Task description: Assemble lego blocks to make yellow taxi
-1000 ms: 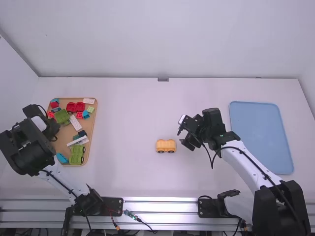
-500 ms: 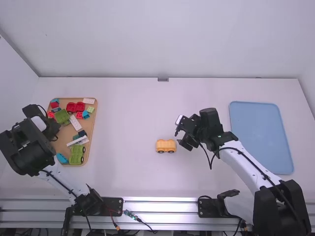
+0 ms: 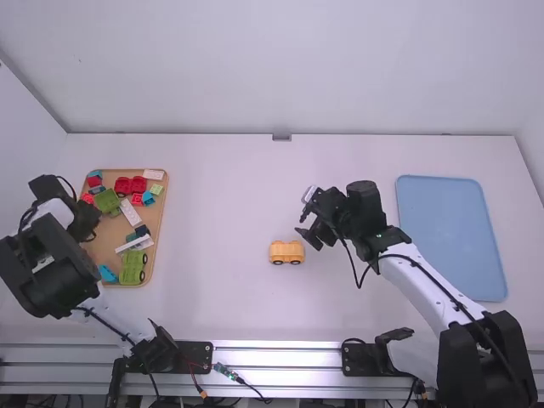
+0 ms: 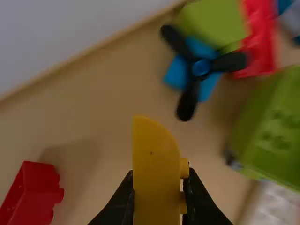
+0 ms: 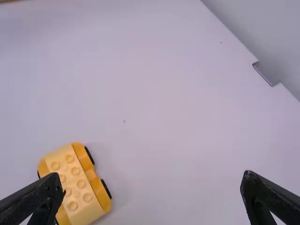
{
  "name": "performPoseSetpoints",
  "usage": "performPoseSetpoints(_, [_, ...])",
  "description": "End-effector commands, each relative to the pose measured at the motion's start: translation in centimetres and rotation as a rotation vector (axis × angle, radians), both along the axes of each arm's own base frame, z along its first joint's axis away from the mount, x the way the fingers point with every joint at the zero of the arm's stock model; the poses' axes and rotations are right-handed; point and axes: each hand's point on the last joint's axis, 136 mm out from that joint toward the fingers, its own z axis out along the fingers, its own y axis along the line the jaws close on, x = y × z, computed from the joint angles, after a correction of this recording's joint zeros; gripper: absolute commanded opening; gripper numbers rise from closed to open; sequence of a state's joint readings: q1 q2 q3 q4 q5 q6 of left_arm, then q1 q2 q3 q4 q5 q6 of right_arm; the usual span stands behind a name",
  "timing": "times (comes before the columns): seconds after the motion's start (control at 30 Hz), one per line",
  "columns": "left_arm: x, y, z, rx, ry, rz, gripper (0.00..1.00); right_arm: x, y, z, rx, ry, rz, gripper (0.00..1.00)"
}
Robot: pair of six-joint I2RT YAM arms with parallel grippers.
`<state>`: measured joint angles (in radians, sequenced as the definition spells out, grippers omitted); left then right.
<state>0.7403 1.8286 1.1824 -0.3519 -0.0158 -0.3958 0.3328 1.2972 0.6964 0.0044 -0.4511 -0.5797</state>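
Note:
Over the left part of the tray is my left gripper (image 3: 87, 223). In the left wrist view my left gripper (image 4: 159, 180) is shut on a yellow block (image 4: 152, 159) with a curved edge, studs facing sideways, held above the tray floor. A yellow-orange car base (image 3: 286, 252) with dark wheels and a studded top stands upright on the table. My right gripper (image 3: 309, 225) is above the table, just right of and slightly beyond the base. The right wrist view has my right gripper (image 5: 153, 180) wide open and empty, with the car base (image 5: 77, 187) near one finger.
The wooden tray (image 3: 153, 255) at the left holds red, green, blue and white blocks, and a black propeller piece (image 4: 201, 68) lies in it. A blue tray (image 3: 450, 238) rests at the right.
My right gripper has shifted a little left, closer to the car base, and turned slightly. The left arm has shifted slightly over the tray, its wrist nearer the camera. The car base has stayed put.

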Motion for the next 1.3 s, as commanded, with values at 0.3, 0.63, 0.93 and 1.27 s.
performPoseSetpoints(0.3, [2.5,-10.3,12.6,0.319,-0.400,-0.341,0.02,-0.8,2.7,5.0,0.342,0.141,0.040,0.99])
performPoseSetpoints(0.63, [4.2,-27.3,17.3,0.347,-0.678,-0.856,0.02,-1.7,3.9,8.3,0.514,0.224,0.128,0.99])
performPoseSetpoints(0.93, [3.6,-38.6,15.5,0.499,-0.664,-1.230,0.02,-0.4,5.5,9.4,0.697,0.338,0.217,0.99])
performPoseSetpoints(1.27, [1.9,-45.0,14.3,0.517,-0.778,-1.482,0.02,0.9,6.1,7.8,0.770,0.436,0.230,0.99])
